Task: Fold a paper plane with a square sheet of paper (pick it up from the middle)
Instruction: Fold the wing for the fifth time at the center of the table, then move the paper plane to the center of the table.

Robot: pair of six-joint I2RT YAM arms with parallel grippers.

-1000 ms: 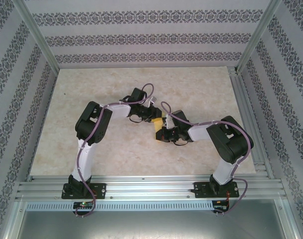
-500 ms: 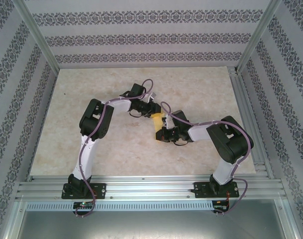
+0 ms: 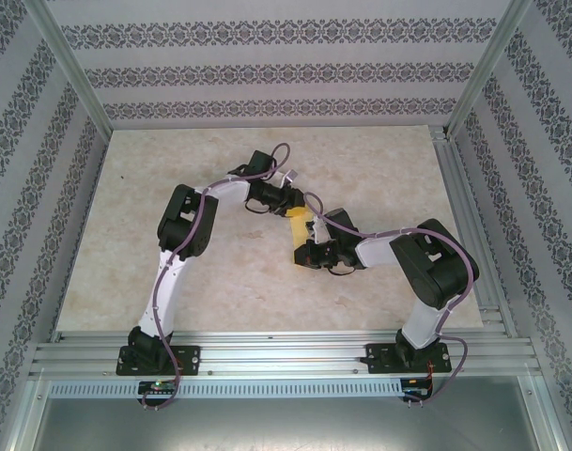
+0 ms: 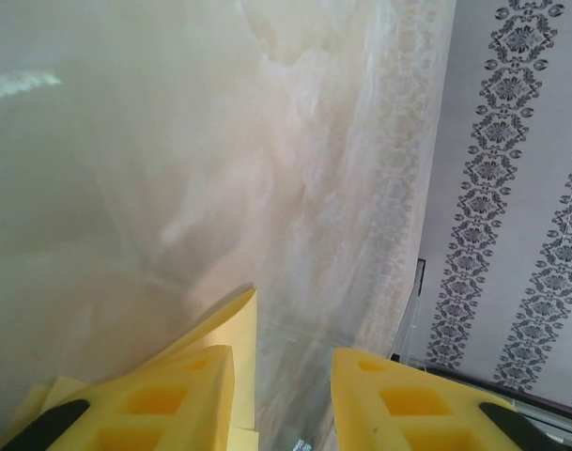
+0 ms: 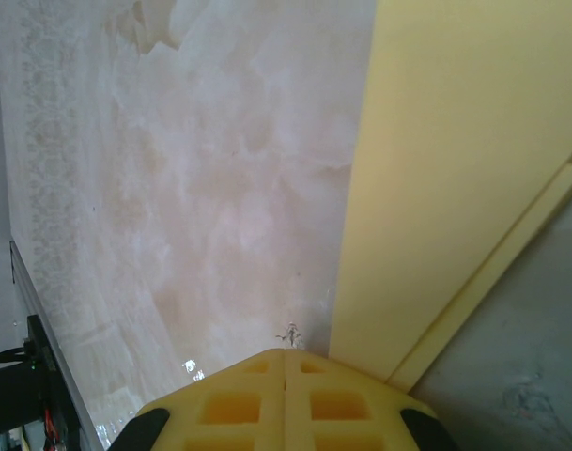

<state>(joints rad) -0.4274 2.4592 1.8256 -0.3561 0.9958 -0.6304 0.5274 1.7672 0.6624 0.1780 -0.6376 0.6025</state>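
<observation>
The left claw stood with its yellow fingers spread, a clear gap of tabletop showing between them. A pointed flap of the pale-yellow paper rose just behind and against its left finger, reaching slightly into the gap; the fingers were not closed on it. From above, the paper lay on the tabletop between the two claws, the left claw at its far end and the right claw at its near end. The right claw had its fingers pressed together, seam closed. The paper ran just to its right, a folded edge alongside; whether the claw touched it I could not tell.
</observation>
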